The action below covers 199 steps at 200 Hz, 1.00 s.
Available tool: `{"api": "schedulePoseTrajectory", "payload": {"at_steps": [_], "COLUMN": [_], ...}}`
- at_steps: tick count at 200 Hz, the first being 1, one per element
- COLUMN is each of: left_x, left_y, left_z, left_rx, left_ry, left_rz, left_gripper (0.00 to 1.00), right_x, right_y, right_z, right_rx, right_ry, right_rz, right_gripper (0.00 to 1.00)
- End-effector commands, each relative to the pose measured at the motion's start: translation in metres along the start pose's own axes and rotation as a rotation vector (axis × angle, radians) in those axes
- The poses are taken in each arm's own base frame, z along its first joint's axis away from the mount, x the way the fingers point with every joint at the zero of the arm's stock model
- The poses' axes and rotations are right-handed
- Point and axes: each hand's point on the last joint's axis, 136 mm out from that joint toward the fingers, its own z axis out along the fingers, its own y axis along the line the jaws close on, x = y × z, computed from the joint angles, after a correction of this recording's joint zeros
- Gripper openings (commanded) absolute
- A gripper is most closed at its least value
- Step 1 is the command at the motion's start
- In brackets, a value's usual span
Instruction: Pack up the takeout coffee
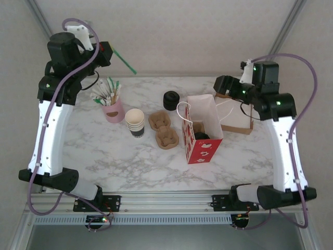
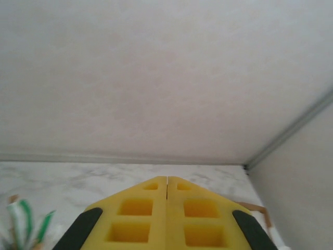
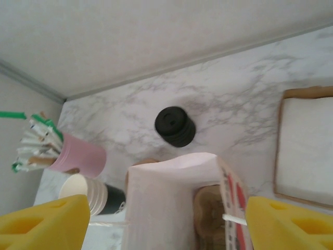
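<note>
One marble-patterned table (image 1: 104, 151), white veined with grey, bears everything, and two white-shelled arms rise from its near edge. The left arm (image 1: 49, 120) is reared up at the far left corner; in its wrist view the left gripper (image 2: 166, 179) has its two yellow, square-pocketed fingers pressed flat together with only a thin seam between them. The right gripper (image 3: 167, 208) hangs over the far right of the table with its yellow fingers spread wide, nothing pinched, and the mouth of the gift bag lies below the gap. There is one upright red-and-white paper gift bag (image 1: 203, 148) with white cord handles, standing open, and one shallow brown-edged tray with a white inside lying just beyond it to the right. Inside the gift bag's mouth sits a dark round top (image 1: 203, 137) next to a bit of brown pulp; it looks like the lidded takeout coffee, though shadow keeps this unsure. Left of the bag lie two brown moulded-pulp cup carriers (image 1: 159, 120), touching each other. Further left stands one stack of nested cream cups (image 1: 135, 122) with a dark base band, their number unreadable. Beside it is one pink cup (image 1: 113, 110) bristling with paper-wrapped straws. One squat black stack of lids (image 1: 170, 100) sits behind the carriers. One green straw (image 1: 125, 61) slants from the left arm's tip, held in the shut gripper
</note>
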Motion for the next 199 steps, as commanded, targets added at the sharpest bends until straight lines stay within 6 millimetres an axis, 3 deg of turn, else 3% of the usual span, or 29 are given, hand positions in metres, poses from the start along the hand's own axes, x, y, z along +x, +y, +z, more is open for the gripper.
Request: {"api": "schedulePoseTrajectory", "payload": {"at_steps": [1, 39, 103, 128, 199], "left_x": [-0.008, 0.009, 0.052, 0.082, 0.176], "left_y": [-0.058, -0.122, -0.208, -0.223, -0.230], "left_z": [-0.019, -0.027, -0.033, -0.020, 0.049], "left_rx": [0.211, 0.406, 0.625, 0.627, 0.405], "left_ry": [-0.015, 0.034, 0.144, 0.220, 0.339], "left_rz": [-0.002, 0.011, 0.057, 0.088, 0.264], "left_gripper": [0.00, 0.00, 0.00, 0.00, 0.00], "right_x": [-0.003, 0.018, 0.050, 0.056, 0.074], "right_y": [-0.030, -0.070, -0.085, -0.090, -0.091], "right_z": [-0.029, -0.058, -0.070, -0.073, -0.061], "right_rx": [0.176, 0.380, 0.426, 0.444, 0.393], "right_ry": [-0.102, -0.108, -0.061, -0.050, 0.011], "right_rz": [0.038, 0.089, 0.117, 0.131, 0.181], "right_gripper": [0.80, 0.81, 0.83, 0.84, 0.85]}}
